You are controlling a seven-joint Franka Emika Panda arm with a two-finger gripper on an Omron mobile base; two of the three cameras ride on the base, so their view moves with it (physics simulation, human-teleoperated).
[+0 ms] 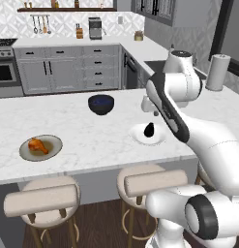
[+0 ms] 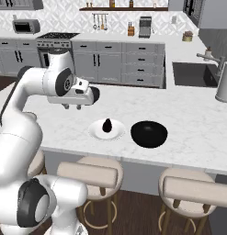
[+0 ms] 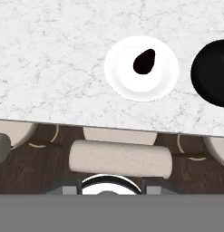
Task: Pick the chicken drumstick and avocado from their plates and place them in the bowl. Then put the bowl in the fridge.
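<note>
The dark avocado (image 1: pixel 149 130) (image 2: pixel 107 125) (image 3: pixel 144 61) lies on the white plate (image 1: pixel 161 138) (image 2: pixel 117 133) (image 3: pixel 124 86) near the island's front edge. The orange-brown chicken drumstick (image 1: pixel 37 145) rests on the tan plate (image 1: pixel 54 142) at the left. The glossy dark bowl (image 1: pixel 101 104) (image 2: pixel 149 133) (image 3: pixel 213 72) stands upright with nothing in it. My gripper (image 1: pixel 150 112) (image 2: pixel 71 106) hangs above the counter just beside the white plate, fingers pointing down and apart, with nothing between them. The fridge is out of view.
Padded stools (image 1: pixel 43 198) (image 2: pixel 89 174) (image 3: pixel 120 158) stand along the island's front edge. A paper towel roll (image 1: pixel 217 71) (image 2: pixel 224 82) stands at the far side by the sink (image 2: pixel 193 73). Cabinets and a stove (image 1: pixel 5 68) line the back wall.
</note>
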